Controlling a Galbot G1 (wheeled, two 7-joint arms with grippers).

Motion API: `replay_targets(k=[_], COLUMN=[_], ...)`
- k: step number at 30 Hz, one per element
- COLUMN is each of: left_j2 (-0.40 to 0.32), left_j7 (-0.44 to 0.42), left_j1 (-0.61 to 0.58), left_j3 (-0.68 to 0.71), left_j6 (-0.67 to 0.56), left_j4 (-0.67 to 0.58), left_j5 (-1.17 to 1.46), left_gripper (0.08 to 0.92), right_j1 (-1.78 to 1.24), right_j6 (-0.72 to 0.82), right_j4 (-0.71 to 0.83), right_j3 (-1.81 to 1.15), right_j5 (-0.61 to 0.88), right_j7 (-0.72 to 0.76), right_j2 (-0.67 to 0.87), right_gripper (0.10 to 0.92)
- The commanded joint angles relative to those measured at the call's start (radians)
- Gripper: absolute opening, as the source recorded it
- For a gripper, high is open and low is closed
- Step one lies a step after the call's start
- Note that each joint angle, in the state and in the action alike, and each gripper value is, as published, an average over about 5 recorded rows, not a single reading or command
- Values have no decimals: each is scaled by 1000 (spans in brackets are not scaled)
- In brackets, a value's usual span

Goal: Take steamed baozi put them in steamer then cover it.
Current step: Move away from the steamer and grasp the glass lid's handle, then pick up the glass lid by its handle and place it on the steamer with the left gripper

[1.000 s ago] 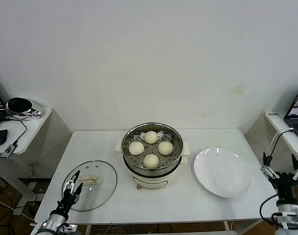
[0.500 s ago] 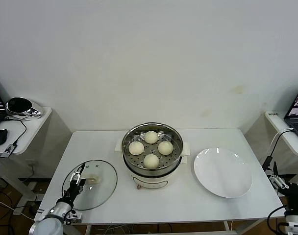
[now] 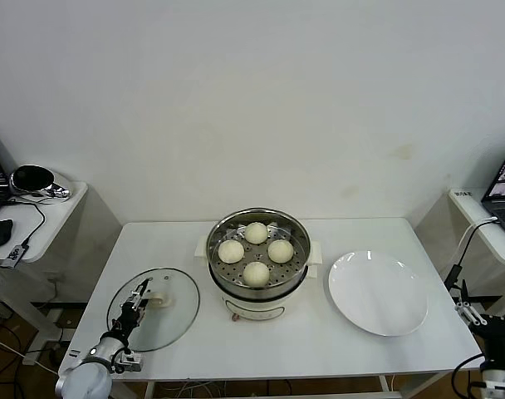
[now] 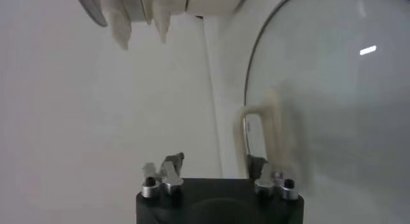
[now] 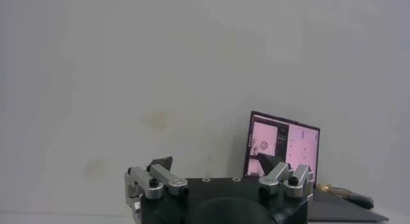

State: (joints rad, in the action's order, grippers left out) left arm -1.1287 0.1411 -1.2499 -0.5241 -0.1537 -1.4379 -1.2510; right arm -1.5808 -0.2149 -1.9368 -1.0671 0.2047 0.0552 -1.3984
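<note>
Left gripper (image 3: 142,295) apparently at cover (image 3: 171,319) handle

White table (image 3: 194,249) carries three things in row. Steamer (image 3: 258,309) at centre, on cream base. Glass cover (image 3: 171,320) lies flat near table's left front corner, well apart from steamer. White plate (image 3: 377,293) lies on right side, just beside steamer, not touching it.

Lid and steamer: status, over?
Left gripper at the cover handle, cover flat on table. Right gripper open, parked off the table's right edge. Four baozi in steamer, uncovered. Nothing in the way.
</note>
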Motion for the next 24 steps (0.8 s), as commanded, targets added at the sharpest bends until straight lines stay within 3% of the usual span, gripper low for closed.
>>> replay_targets(k=[1,11,18,24], left_j2=[0,8,58,144], left_j7=[13,71,-7,-105], left_j1=[11,-108,-243,-250], left_j3=[4,-72,-213,-287], left_j6=[-13,36,146,270], left_j4=[25,-180,-430,-569], left_j5=[34,57,128,257], left_gripper=[404,143,131,131], right_j1=[-4,-2,-7,-14], right_j6=[-3,-9,-13,-16], right_j4=[3,5,3,2], right_j3=[-3,5,11,25], right_j5=[-3,-10,-13,-19], right_j7=[0,2,4,6], right_j2=[-4,-3,1,2], right_gripper=[823,823,823,823])
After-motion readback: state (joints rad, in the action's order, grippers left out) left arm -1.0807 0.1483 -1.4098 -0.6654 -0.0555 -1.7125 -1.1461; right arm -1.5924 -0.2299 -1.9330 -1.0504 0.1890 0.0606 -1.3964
